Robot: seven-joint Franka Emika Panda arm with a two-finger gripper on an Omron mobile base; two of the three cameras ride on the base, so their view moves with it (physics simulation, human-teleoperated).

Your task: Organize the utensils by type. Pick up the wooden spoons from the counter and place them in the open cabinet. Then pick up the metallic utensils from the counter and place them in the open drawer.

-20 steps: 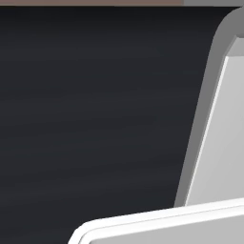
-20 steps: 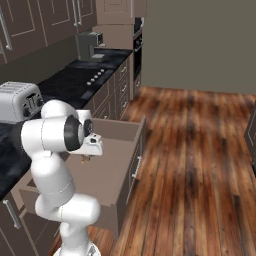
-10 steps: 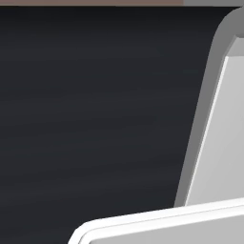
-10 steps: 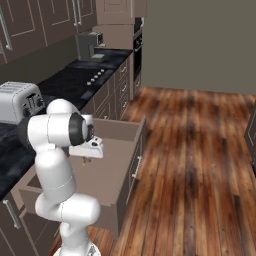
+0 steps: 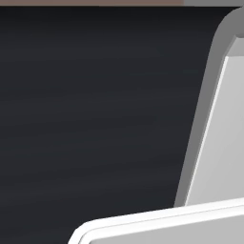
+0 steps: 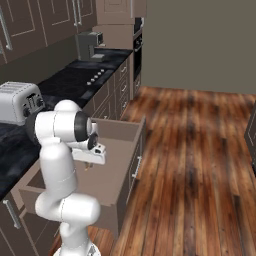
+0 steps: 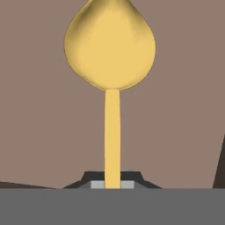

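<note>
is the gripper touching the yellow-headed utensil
Touching. In the hand view the gripper is shut on the metallic utensil, its handle clamped between the fingertips.

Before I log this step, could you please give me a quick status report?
Tool shut on metallic utensil. Utensil hanging over the open drawer. Nothing in the way below it.

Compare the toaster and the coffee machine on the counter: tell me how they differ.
The toaster is light silver-grey, while the coffee machine is darker grey. In the right base view the toaster sits close to the arm, on the near stretch of counter; the coffee machine stands far back, beyond the cooktop. The toaster is low and wide; the coffee machine looks taller and boxier. Both stand upright on the black counter against the wall.
</note>
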